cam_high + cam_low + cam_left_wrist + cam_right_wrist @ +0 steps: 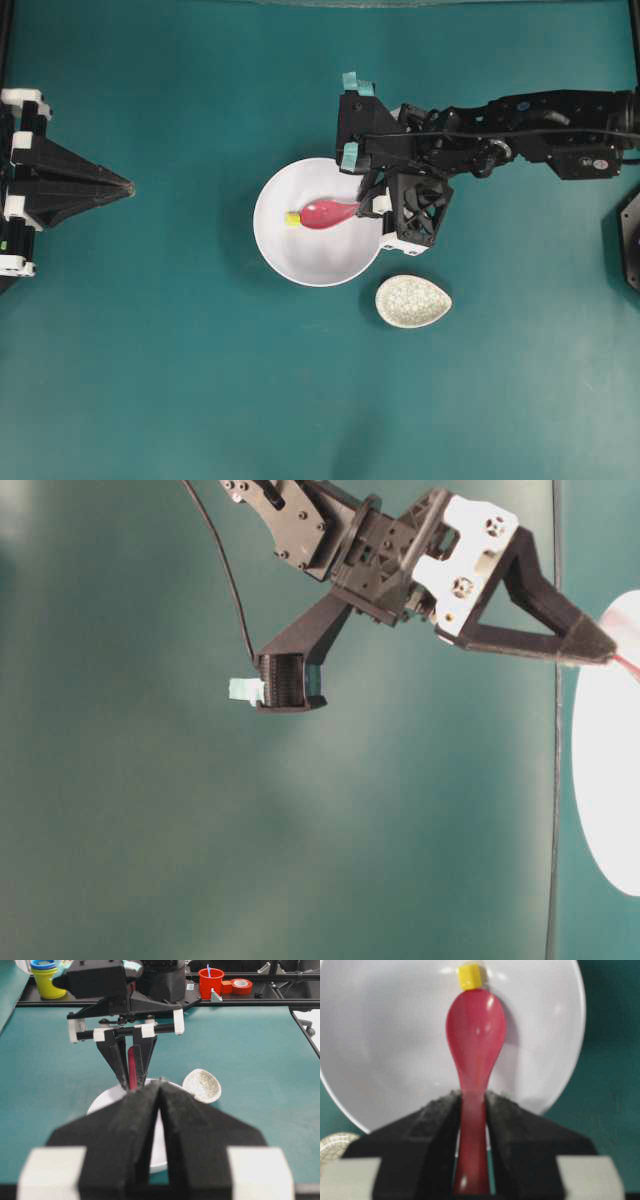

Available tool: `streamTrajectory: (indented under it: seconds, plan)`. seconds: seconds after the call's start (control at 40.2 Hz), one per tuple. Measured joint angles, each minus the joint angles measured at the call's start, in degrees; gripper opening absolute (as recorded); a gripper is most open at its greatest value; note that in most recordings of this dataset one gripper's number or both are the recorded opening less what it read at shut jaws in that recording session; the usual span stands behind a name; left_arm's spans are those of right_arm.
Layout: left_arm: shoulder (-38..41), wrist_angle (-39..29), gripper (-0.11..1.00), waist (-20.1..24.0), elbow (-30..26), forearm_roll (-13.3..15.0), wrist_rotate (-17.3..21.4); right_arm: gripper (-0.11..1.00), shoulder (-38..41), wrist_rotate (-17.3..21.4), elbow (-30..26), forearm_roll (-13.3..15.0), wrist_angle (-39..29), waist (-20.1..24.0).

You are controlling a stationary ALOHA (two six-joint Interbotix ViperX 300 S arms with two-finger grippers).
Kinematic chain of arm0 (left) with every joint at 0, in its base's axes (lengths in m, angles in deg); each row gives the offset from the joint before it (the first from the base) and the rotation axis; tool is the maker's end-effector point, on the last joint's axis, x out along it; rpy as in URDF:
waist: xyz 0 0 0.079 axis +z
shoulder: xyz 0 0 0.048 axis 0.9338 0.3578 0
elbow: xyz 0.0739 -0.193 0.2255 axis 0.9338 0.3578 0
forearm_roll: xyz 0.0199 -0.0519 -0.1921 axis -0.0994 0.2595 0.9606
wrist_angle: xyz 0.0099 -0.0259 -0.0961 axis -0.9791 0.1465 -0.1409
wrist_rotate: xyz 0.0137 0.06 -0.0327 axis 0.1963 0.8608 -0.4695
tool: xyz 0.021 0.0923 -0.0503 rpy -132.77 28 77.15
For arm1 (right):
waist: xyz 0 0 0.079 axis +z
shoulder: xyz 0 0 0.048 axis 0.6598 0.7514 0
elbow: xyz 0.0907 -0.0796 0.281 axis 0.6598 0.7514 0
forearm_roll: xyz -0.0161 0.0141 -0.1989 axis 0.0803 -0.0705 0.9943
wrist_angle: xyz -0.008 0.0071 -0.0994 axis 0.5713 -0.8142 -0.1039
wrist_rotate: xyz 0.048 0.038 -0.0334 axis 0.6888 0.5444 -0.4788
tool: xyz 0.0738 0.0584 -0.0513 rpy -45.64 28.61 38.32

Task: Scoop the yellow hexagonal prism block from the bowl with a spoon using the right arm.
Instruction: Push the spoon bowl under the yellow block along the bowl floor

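**Spoon tip meets the yellow block inside the bowl**

Overhead view: the right arm [520, 125] reaches in from the right edge and its gripper [368, 205] hangs over the right rim of the white bowl [300, 258]. The pink-red spoon [328, 213] lies across the bowl's inside, handle toward the gripper, scoop pointing left. The yellow hexagonal prism block sits in the bowl, touching the scoop's left tip, not in the scoop. A speckled beige spoon rest [413, 301] stands on the teal table [150, 380] just beside the bowl's lower right. The left gripper [110, 186] is well apart at the left edge, its fingers drawn together to a point.

Table-level view: the right gripper [590, 648] points toward the bowl's [605, 780] rim at the right edge; a sliver of red spoon [628, 663] shows at its tip.

Left wrist view: the left gripper [159, 1110] fills the foreground, its jaws pressed together with nothing between them. Beyond it, the right gripper [133, 1077] clasps the red spoon handle [132, 1067] above the bowl [102, 1102], with the spoon rest [202, 1085] to the right.

Right wrist view: the right gripper's [471, 1125] jaws stand narrow, clamped on the spoon's [475, 1045] handle from both sides. The scoop rests inside the bowl [380, 1050], and the yellow block [470, 976] lies right at the scoop's far tip, near the bowl's far wall.
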Motion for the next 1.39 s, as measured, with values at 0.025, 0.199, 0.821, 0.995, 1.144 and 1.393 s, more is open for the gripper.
streamTrajectory:
  seconds: [0.025, 0.199, 0.821, 0.995, 1.144, 1.393]
  plan:
    - [0.0, 0.0, 0.06, 0.0, 0.0, 0.0, 0.1, 0.24, -0.1, 0.0, -0.1, -0.1, 0.0, 0.0]
    - [0.0, 0.0, 0.06, 0.0, 0.0, -0.1, 0.1, 0.24, 0.1, 0.0, -0.3, -0.2, -0.3, 0.5]
    - [-0.1, 0.0, 0.06, 0.0, 0.0, 0.0, 0.2, 0.24, 2.5, -0.4, -4.0, -0.2, -0.3, 1.6]
    - [0.0, 0.0, 0.06, 0.0, 0.0, -0.1, 0.2, 0.24, 2.4, -0.4, -4.3, -0.1, -0.3, 1.6]
    - [0.0, 0.0, 0.06, 0.0, 0.0, -0.3, 0.2, 0.24, 2.4, -0.4, -5.0, -0.1, -0.3, 1.5]
    - [0.0, -0.3, 0.06, 0.0, 0.0, -0.3, 0.2, 0.24, 2.4, -0.4, -5.6, -0.1, -0.3, 1.5]
